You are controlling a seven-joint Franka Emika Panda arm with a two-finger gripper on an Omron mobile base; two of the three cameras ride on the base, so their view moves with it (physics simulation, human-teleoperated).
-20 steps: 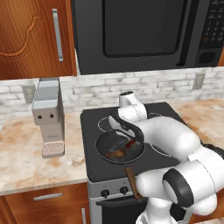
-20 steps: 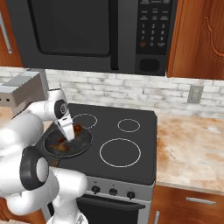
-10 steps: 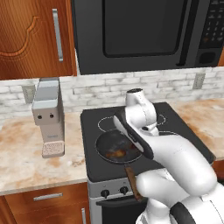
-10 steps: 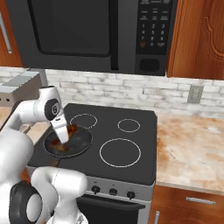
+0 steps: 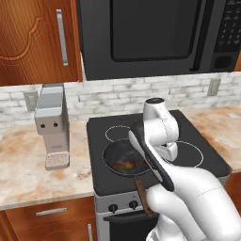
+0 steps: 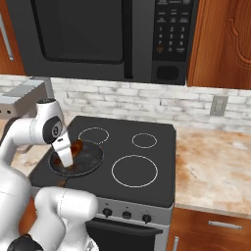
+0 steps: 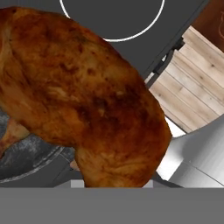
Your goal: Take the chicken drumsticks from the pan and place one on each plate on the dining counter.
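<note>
Already the arm is bent low over the stove, and from the left base view the pan (image 5: 126, 159) sits on the front-left burner of the cooktop (image 5: 188, 162), its wooden handle reaching past the front edge; a reddish patch, one of the chicken drumsticks (image 5: 125, 165), lies in the pan, while the forearm covers the hand itself. From the right base view the gripper (image 6: 70, 156) hangs just above the pan (image 6: 81, 158) with a dark red drumstick (image 6: 77, 147) at its fingers, apparently pinched and raised clear of the pan floor. In the hand view that drumstick (image 7: 83, 96) bulks so close that only the fingertips show at the bottom, one on each side of it; I judge the jaws clamped on it, though the contact itself is hidden. The worry from here is a slip: the meat is glossy and rounded, and a swing toward the dining counter could twist it free or drop it onto the stove. Whether it is held near its middle I cannot tell, and the plates lie beyond these pictures.
</note>
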